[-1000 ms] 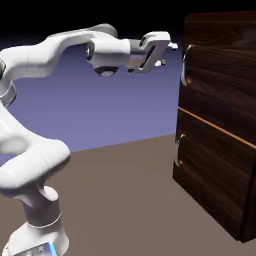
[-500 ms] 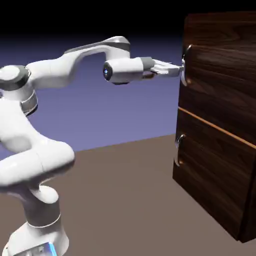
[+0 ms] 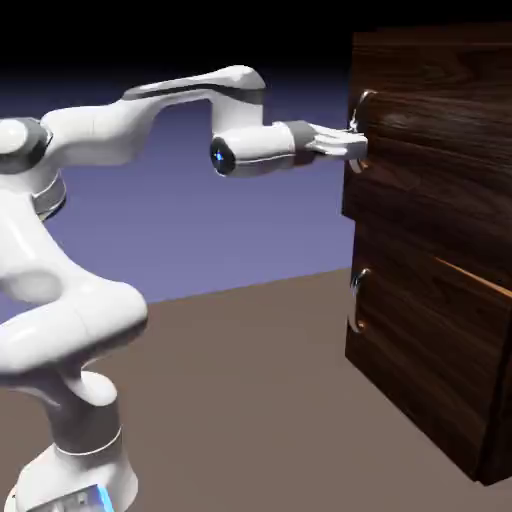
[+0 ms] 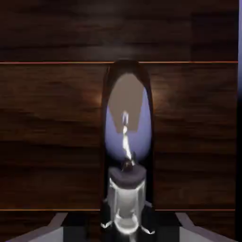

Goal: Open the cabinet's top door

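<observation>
The cabinet (image 3: 430, 340) is a tall dark wood-grain box at the exterior view's right. Its top door (image 3: 430, 170) stands a little out from the lower panel, toward the arm. My gripper (image 3: 352, 147) reaches level from the left and is shut on the top door's curved silver handle (image 3: 358, 125). In the hand view the mirror-like handle (image 4: 126, 123) runs up the middle of the dark wood top door (image 4: 52, 132). The gripper (image 4: 126, 222) holds the handle's lower end at the bottom edge, and the fingertips show as dark pads on either side of it.
The lower panel carries a like silver handle (image 3: 355, 300) below my hand. The brown tabletop (image 3: 240, 400) stretches between the robot's base and the cabinet. The arm's elbow arches high at the left.
The hand swung in from the left to the top handle and its jaws closed on it. The top door has since come out slightly toward the arm.
</observation>
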`<state>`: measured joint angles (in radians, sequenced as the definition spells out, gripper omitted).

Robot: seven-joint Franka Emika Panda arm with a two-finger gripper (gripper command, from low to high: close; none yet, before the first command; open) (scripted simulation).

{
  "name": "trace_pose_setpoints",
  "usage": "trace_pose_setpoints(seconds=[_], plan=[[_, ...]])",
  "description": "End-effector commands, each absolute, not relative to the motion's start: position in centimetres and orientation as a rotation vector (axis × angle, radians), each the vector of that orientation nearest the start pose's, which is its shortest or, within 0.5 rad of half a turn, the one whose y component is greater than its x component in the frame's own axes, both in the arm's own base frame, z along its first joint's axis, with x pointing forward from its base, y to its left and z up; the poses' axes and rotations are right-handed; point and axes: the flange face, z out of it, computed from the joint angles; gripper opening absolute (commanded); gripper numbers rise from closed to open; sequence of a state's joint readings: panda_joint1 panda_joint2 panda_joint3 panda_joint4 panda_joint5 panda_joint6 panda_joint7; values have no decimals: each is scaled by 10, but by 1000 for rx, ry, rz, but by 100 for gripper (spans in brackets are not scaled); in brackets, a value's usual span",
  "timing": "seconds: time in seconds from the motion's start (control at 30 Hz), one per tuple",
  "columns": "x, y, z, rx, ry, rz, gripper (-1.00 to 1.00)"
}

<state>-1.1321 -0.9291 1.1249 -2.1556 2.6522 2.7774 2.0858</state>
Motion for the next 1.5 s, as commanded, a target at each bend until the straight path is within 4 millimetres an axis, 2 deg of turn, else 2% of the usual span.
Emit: trace_pose_setpoints(seconds=[0.0, 0.2, 0.33, 0.63, 1.1, 1.47], plan=[[473, 116, 573, 542, 1457, 671, -100], [485, 123, 576, 581, 1460, 634, -100], [485, 127, 583, 600, 1485, 628, -100], [455, 114, 584, 545, 1518, 688, -100], [422, 95, 584, 475, 1552, 761, -100], [367, 55, 584, 349, 1605, 889, -100]])
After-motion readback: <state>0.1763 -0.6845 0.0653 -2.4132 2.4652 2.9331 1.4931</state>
